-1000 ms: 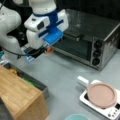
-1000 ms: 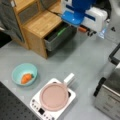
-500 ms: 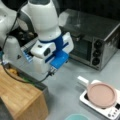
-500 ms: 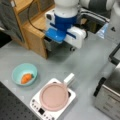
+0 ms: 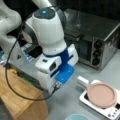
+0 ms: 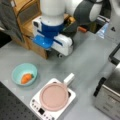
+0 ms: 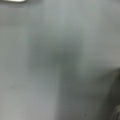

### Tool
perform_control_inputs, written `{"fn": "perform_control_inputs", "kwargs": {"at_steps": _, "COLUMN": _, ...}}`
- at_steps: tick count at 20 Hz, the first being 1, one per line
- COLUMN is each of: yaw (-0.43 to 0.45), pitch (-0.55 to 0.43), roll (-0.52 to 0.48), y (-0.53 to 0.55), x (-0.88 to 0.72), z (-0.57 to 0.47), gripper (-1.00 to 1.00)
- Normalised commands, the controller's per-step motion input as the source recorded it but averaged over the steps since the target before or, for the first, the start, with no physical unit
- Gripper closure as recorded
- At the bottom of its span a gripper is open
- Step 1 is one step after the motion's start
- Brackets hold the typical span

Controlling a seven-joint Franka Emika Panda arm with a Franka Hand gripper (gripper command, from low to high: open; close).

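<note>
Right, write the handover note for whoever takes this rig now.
Gripper: hangs low over the grey table, beside the wooden cabinet, touching nothing that shows. The wrist view shows only bare table.
Things: a carrot lies in the teal bowl at a front view's left. A pink-lidded pan sits on the white hob. The toaster oven stands at a front view's right, door shut.
Done and left: the carrot, the pan and the oven are all apart from the gripper.

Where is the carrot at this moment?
In a front view the carrot lies inside the teal bowl at the left, beside the stove with its pink pan.
</note>
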Motion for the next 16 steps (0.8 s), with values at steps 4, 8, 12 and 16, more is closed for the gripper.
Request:
{"fn": "perform_control_inputs", "kwargs": {"at_steps": 4, "yaw": 0.009, "pitch": 0.214, "roll": 0.023, "y": -0.41, "x": 0.75, "z": 0.05, "gripper": -1.00}}
{"fn": "perform_control_inputs", "kwargs": {"at_steps": 8, "yaw": 0.117, "pitch": 0.273, "roll": 0.108, "y": -0.39, "x": 0.62, "z": 0.07, "gripper": -1.00}}
{"fn": "perform_control_inputs", "kwargs": {"at_steps": 12, "yaw": 0.183, "pitch": 0.288, "roll": 0.190, "y": -0.33, "x": 0.60, "z": 0.01, "gripper": -1.00}}
{"fn": "perform_control_inputs", "kwargs": {"at_steps": 16, "yaw": 0.127, "pitch": 0.232, "roll": 0.237, "y": -0.28, "x": 0.68, "z": -0.04, "gripper": -1.00}}
